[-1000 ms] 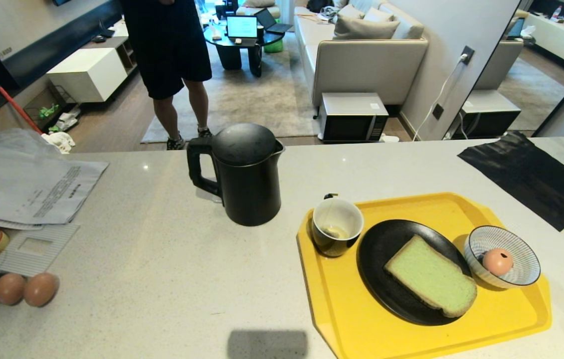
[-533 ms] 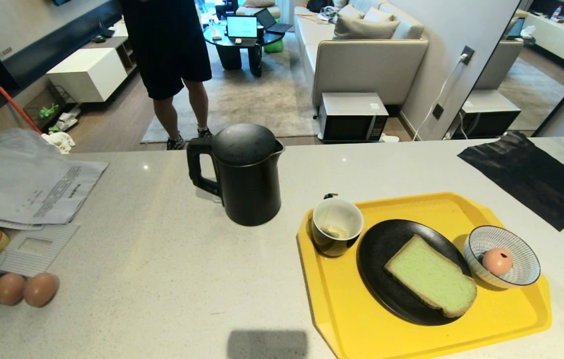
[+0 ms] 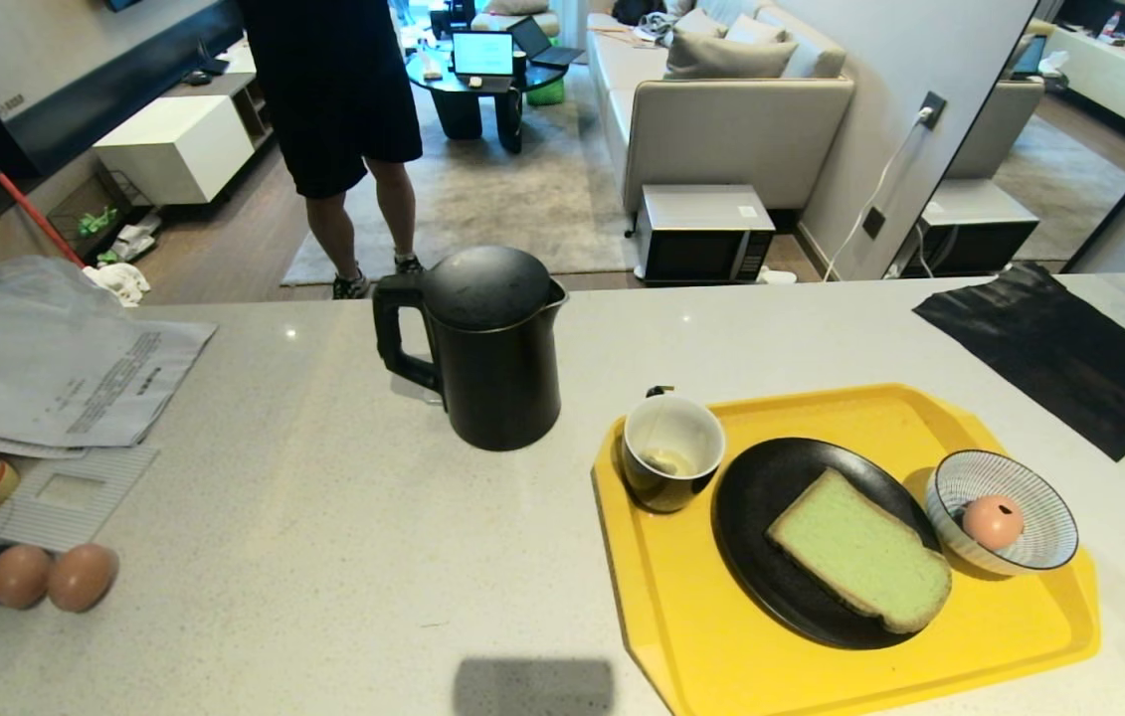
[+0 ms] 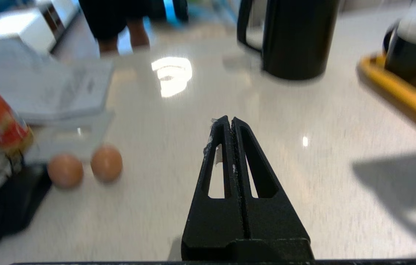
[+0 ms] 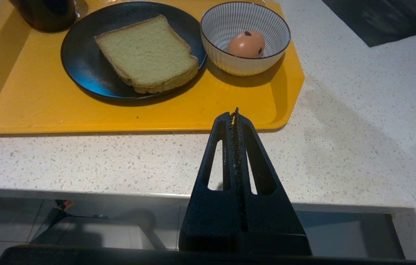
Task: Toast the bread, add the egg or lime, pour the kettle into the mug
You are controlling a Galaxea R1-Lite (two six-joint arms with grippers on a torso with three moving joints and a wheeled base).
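We see the bread [image 3: 858, 552] on a black plate [image 3: 761, 487] on the yellow tray [image 3: 920, 418], the egg [image 3: 993, 521] in a striped bowl [image 3: 1044, 542] beside it, the mug [image 3: 671, 452] at the tray's corner, the kettle [image 3: 492, 348] nearby. Left gripper [image 4: 229, 121] and right gripper [image 5: 235, 112] (both empty) are pressed closed above the counter [image 3: 323, 517].

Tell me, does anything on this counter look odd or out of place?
Two brown eggs lie loose on the counter at the robot's left, beside a black object, free to roll. Crumpled papers are heaped nearby. The bread, egg and mug sit tidily on the yellow tray; no spills.
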